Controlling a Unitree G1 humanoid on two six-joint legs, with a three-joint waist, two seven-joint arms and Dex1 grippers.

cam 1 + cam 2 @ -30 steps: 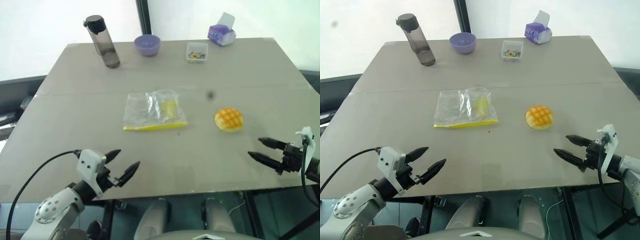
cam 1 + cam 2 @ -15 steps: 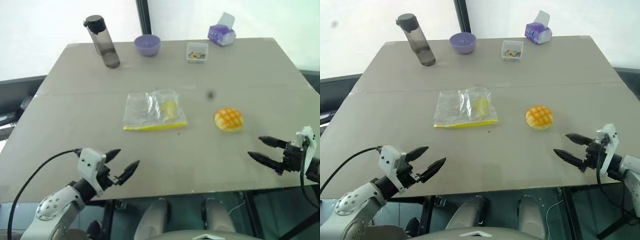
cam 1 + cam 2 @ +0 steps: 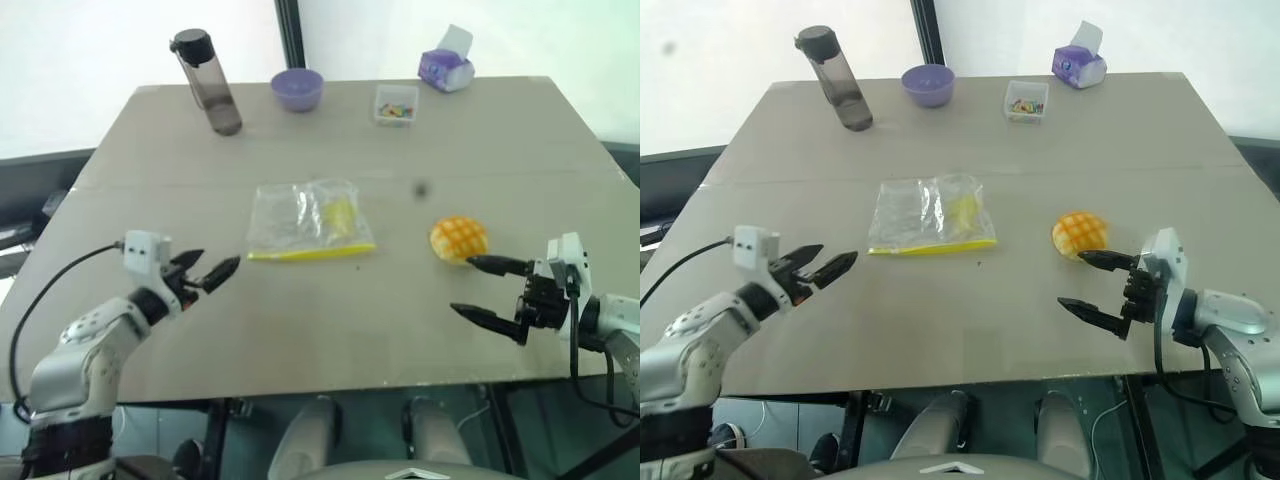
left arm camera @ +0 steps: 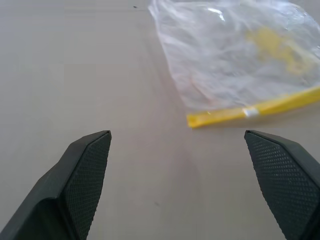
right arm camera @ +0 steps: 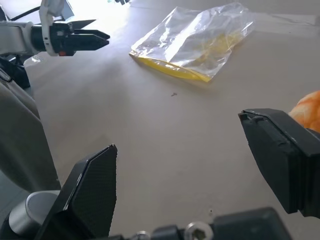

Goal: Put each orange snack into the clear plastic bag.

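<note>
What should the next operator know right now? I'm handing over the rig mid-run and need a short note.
Left end effector: open, empty, above the table, pointing at the clear plastic bag.
Right end effector: open, empty, just short of the orange snack, one finger close to it.
The bag lies flat mid-table, yellow strip toward the robot, apart from the snack to its right.
Done: nothing bagged yet; the snack sits on the table.
Left: grasp the snack, hold the bag open, put the snack inside.
</note>
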